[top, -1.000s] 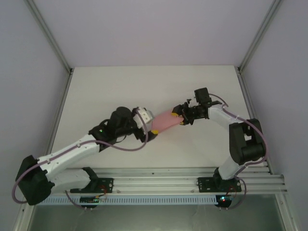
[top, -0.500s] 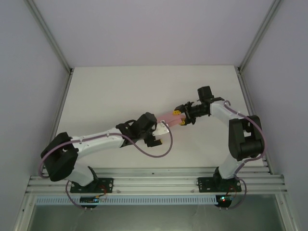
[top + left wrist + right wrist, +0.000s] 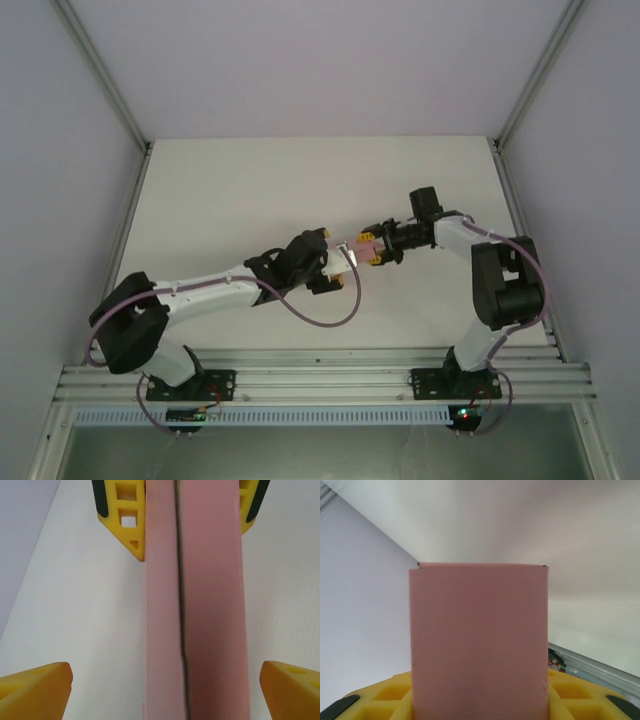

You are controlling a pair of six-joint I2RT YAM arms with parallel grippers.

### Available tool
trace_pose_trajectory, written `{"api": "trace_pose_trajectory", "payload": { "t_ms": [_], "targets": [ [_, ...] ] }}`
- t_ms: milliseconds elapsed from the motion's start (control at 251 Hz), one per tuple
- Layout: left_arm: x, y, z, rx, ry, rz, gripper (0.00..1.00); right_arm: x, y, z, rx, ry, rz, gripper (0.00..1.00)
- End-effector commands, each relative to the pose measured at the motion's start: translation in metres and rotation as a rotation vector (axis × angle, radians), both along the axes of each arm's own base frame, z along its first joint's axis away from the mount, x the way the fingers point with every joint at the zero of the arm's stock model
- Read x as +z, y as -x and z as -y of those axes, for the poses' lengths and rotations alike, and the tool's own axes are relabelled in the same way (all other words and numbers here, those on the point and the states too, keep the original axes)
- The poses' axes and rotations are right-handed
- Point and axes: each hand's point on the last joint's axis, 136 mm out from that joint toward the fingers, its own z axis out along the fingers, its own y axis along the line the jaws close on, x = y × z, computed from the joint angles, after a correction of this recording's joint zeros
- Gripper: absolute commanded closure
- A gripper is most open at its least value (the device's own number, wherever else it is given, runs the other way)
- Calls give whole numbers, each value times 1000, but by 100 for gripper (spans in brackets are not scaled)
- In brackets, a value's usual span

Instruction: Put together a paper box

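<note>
Looking light and crushable, the box, clamped endwise by the right gripper, wants gentle pinching across its flat sides, where the left gripper gapes.

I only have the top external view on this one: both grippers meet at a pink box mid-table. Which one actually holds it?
Observer: The right gripper does. In the left wrist view its yellow fingers press against both sides of the box.
Operator: And the left one?
Observer: The left gripper is open. Its fingertips flank the box, with bare table showing on each side.
Operator: Does the box look closed up?
Observer: A dark seam runs the length of the face turned to the left wrist camera, between two panels.
</note>
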Motion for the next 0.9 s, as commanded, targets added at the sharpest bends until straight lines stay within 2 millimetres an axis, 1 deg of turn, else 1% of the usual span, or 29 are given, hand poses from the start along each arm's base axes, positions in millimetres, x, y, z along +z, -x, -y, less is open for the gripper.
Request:
{"api": "trace_pose_trajectory", "payload": {
  "t_ms": [0, 48, 124, 172, 235, 267, 315, 383, 403, 439, 479, 487, 535, 607, 635, 702, 762, 814, 894],
  "targets": [
    [-7, -7, -3, 5, -17, 18, 8, 1, 7, -7, 2, -64, -64, 63],
    [-8, -8, -3, 6, -18, 14, 12, 2, 6, -7, 0, -71, -60, 63],
    [-9, -10, -5, 14, -20, 9, 26, 4, 10, -7, 18, -66, -62, 63],
    [-7, -10, -4, 13, -12, 11, 34, 5, 13, -5, 30, -53, -63, 62],
    [-4, -10, -4, 10, -3, 10, 42, 5, 13, -5, 33, -48, -54, 60],
    [-3, -10, -6, 12, 3, 12, 45, 5, 13, -4, 28, -50, -60, 58],
    [-2, -11, -7, 9, 16, 6, 46, 6, 13, -5, 27, -53, -51, 53],
    [-1, -13, -11, 10, 34, -14, 48, 9, 12, -4, 26, -43, -35, 44],
    [-1, -14, -12, 12, 39, -24, 48, 10, 12, -2, 24, -38, -28, 39],
    [-1, -13, -14, 6, 42, -48, 49, 11, 11, 0, 22, -26, -14, 25],
    [0, -13, -16, 5, 48, -69, 49, 12, 10, 5, 21, 6, 13, 4],
    [1, -13, -17, 5, 51, -72, 50, 12, 9, 6, 21, 12, 21, 1],
    [1, -11, -19, -7, 57, -101, 51, 14, 4, 16, 22, 75, 91, 0],
    [3, -6, -21, -32, 70, -143, 52, 15, -6, 40, 6, 213, 195, 0],
    [5, -5, -21, -37, 77, -156, 54, 17, -11, 50, -12, 265, 236, 0],
    [3, -1, -26, -52, 70, -200, 55, 21, -21, 74, -71, 366, 325, 0],
    [2, 1, -30, -56, 52, -231, 55, 28, -29, 92, -129, 418, 401, 0],
    [0, 2, -33, -52, 33, -252, 56, 32, -31, 106, -161, 463, 444, 0],
    [-3, 5, -39, -55, -6, -282, 56, 44, -34, 120, -167, 532, 531, 0]
  ]
}}
